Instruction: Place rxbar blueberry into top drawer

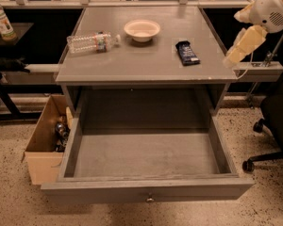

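The rxbar blueberry (187,52), a flat dark navy bar, lies on the right part of the grey cabinet top (146,60). The top drawer (146,154) stands pulled fully open below, with nothing inside and a small round knob (150,199) on its front. My gripper (237,53) hangs at the cabinet top's right edge, to the right of the bar and apart from it, under the white arm (273,6). It holds nothing that I can see.
A white bowl (142,30) and a clear plastic bottle (92,42) lying on its side are on the cabinet top. A tan cardboard box (42,142) with items stands left of the drawer. A black chair (276,121) is at the right.
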